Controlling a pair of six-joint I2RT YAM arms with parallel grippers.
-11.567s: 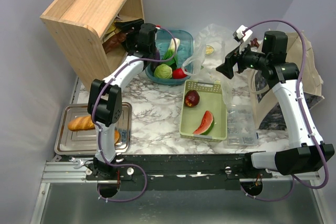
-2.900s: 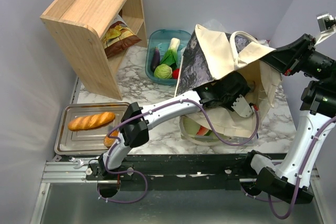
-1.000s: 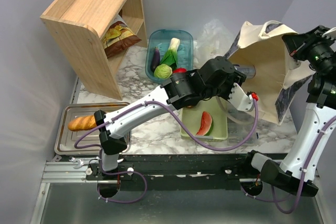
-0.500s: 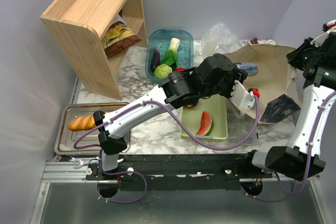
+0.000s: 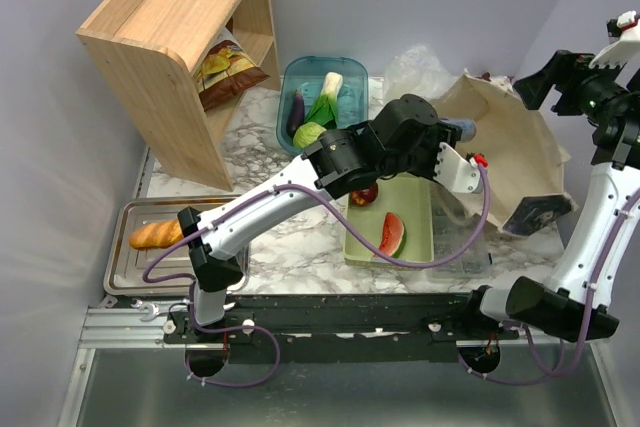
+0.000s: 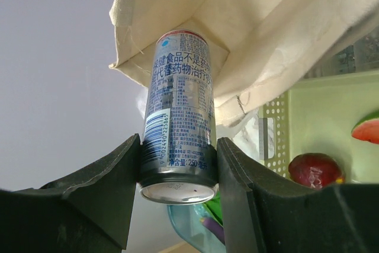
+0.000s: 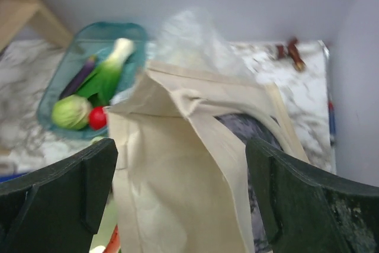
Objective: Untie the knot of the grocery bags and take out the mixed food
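Blue-silver can (image 6: 179, 111) in left gripper (image 6: 179, 152)

The marble-patterned bench (image 5: 290, 222) carries a wooden shelf (image 5: 170, 37) at its far left corner, with a teal tub (image 5: 322, 60) just beside it along the back. A metal tray (image 5: 140, 262) sits at the near left edge. Near the middle lies a green basket (image 5: 415, 209), with a clear box (image 5: 462, 239) just beside it. A cloth bag (image 5: 510, 162) slumps on the right. A crinkly plastic bag (image 5: 420, 67) sits at the far edge.
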